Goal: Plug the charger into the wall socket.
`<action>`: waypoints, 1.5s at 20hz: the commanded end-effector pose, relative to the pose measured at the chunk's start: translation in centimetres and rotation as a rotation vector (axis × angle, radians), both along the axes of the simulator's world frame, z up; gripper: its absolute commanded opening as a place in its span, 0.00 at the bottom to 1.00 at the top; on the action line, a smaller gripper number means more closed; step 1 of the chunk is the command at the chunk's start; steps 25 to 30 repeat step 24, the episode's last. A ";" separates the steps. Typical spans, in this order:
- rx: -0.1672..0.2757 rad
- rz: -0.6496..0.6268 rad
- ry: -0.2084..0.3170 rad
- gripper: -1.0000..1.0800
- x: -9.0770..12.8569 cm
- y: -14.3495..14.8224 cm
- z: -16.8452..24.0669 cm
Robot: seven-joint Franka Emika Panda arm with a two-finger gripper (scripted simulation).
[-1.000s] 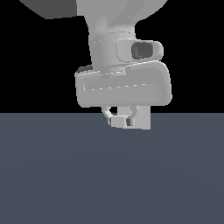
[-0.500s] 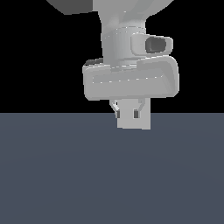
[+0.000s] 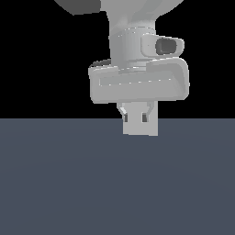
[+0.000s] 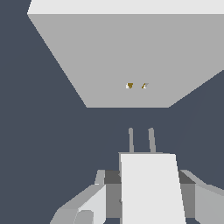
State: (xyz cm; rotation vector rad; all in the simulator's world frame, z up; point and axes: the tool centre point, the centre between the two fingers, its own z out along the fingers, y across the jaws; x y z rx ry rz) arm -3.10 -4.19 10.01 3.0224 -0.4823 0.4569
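My gripper hangs from the wide grey hand and is shut on the charger, a small light-grey block. In the wrist view the charger sits between the fingers, and its two thin prongs point at the wall socket. The socket is a large flat light-grey plate with two tiny holes near its centre. A gap of dark floor lies between the prong tips and the plate. The prongs sit roughly in line with the holes. The socket shows behind the fingers in the exterior view.
A dark blue-grey floor fills the lower half of the exterior view, below a black background. The arm's wrist and its camera housing rise above the hand.
The hand with the charger has moved toward the exterior view's right and a little up. The grip is unchanged.
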 end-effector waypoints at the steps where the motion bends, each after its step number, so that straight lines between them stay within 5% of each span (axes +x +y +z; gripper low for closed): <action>1: 0.000 0.001 0.000 0.00 0.0 0.0 0.0; 19: 0.002 0.001 0.000 0.00 4.4 -1.4 0.0; 30: 0.000 0.002 0.001 0.00 4.8 -1.5 0.0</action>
